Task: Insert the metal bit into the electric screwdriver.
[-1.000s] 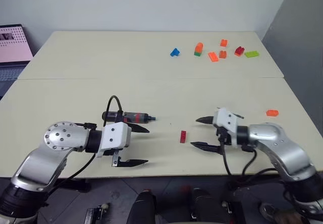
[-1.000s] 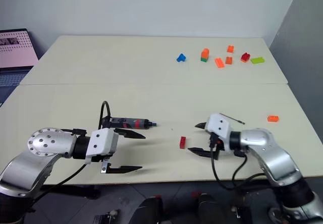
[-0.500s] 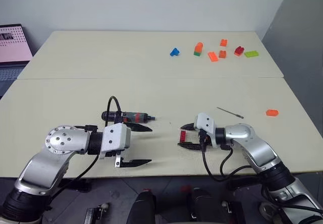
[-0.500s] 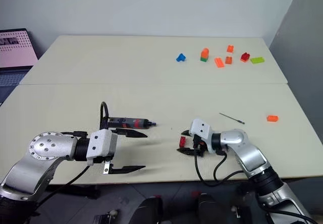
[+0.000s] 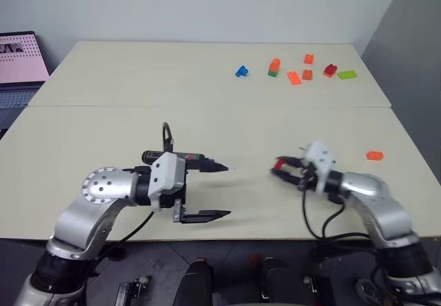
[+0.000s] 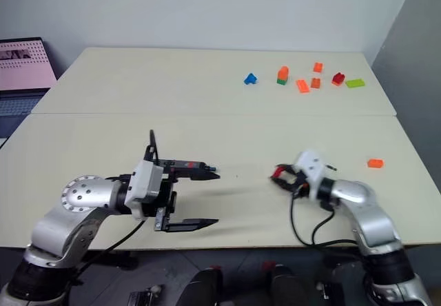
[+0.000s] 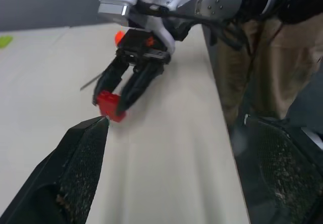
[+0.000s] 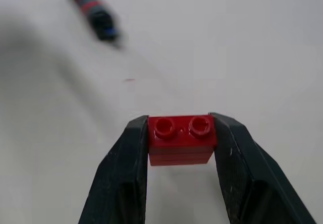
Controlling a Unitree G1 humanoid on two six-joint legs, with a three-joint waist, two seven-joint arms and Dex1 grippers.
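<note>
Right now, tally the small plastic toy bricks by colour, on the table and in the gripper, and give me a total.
Orange plastic bricks: 4
Red plastic bricks: 2, a far one and the red brick in the right gripper
Blue brick: 1
Lime-green flat brick: 1
Orange-on-green stack: 1
Total: 9, counting the stack as one

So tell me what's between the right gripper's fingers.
A red brick with two studs sits clamped between the right gripper's fingers, lifted off the table. The brick's underside and the sides against the fingers are covered.
</note>
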